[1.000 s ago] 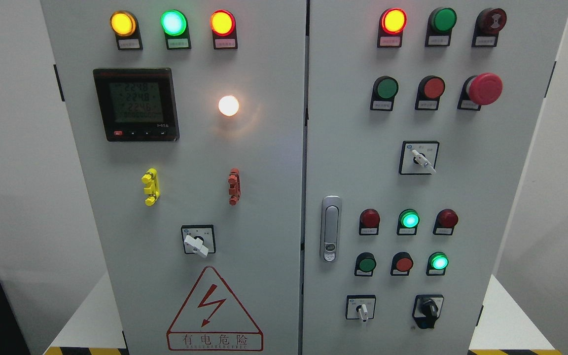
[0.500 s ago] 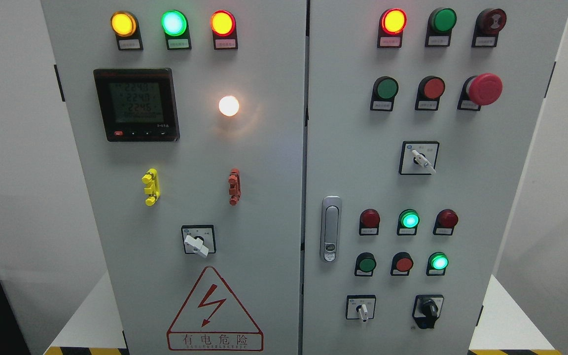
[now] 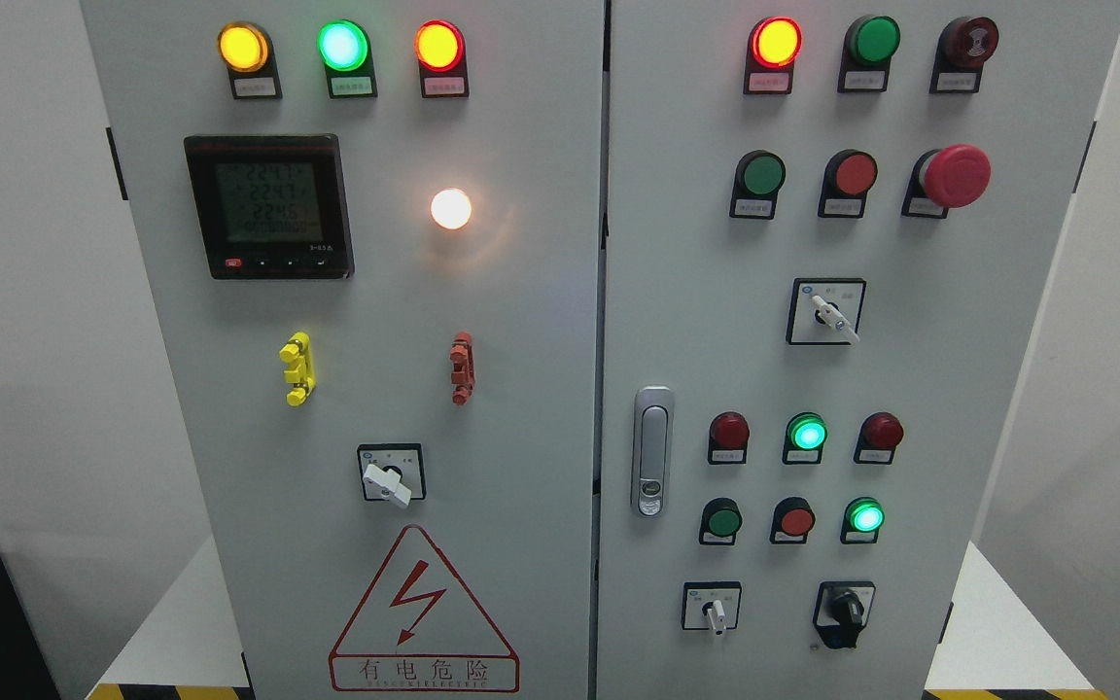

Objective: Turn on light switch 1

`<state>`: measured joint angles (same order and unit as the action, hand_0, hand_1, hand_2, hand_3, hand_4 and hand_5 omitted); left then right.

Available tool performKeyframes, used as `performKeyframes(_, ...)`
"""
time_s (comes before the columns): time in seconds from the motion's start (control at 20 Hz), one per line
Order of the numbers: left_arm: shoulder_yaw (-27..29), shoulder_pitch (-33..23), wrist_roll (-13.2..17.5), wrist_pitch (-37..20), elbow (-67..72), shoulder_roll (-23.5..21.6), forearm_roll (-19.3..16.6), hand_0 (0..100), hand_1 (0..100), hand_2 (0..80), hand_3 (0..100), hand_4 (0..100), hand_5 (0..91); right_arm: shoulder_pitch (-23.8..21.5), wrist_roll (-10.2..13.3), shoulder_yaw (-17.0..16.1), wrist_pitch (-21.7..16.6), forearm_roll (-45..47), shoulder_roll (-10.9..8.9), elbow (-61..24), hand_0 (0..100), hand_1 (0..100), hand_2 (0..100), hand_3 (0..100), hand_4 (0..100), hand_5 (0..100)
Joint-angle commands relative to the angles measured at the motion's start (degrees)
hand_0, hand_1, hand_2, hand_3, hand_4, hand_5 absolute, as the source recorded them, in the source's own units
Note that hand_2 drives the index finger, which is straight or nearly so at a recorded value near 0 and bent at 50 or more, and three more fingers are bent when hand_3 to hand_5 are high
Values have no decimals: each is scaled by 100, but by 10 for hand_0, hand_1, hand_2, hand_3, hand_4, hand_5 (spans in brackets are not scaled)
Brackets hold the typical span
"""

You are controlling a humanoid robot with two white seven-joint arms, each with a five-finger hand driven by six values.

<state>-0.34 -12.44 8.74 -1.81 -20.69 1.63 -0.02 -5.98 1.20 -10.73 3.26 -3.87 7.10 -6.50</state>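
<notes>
Neither the left nor the right hand appears anywhere in the frame, so whether their fingers are apart or together cannot be told. The view is filled by a grey two-door control cabinet (image 3: 521,389) standing on a white floor (image 3: 181,632).

Which control is "light switch 1" cannot be read; the labels are too small. Likely candidates are the rotary selectors: a white-handled selector (image 3: 389,478) at lower centre of the left door, just above the red warning triangle (image 3: 421,612); a second white selector (image 3: 828,313) at mid-right; a small white selector (image 3: 713,610) and a black knob (image 3: 845,611) at lower right. A white lamp (image 3: 450,208) glows beside the digital meter (image 3: 268,206) at upper left, so one light already appears lit.

The step in hand is judged to be the approach, not yet begun. To do it well, a hand should come in squarely toward the chosen selector, pinch its handle on both flanks, and rotate about the handle's own axis without pushing sideways. It should stay well clear of the red mushroom stop button (image 3: 954,175) at upper right and of the neighbouring push-buttons.
</notes>
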Motion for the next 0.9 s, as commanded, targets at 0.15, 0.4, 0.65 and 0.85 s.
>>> performKeyframes(0.15,52,145,-30,119,847,109,-51,367,66,0,0,0,0,0,3,0,-1,0,2,0,0,0,0,0,0,0)
performKeyframes(0.4,-36,145,-48,119,838,100,-59,364,63,0,0,0,0,0,3,0,-1,0,-7,0,0,0,0,0,0,0)
performKeyframes(0.65,-141,180,-66,110,803,109,-59,362,59,0,0,0,0,0,3,0,-1,0,2,0,0,0,0,0,0,0)
performKeyframes(0.85,-168,207,-66,110,812,100,-59,361,58,0,0,0,0,0,3,0,-1,0,-7,0,0,0,0,0,0,0)
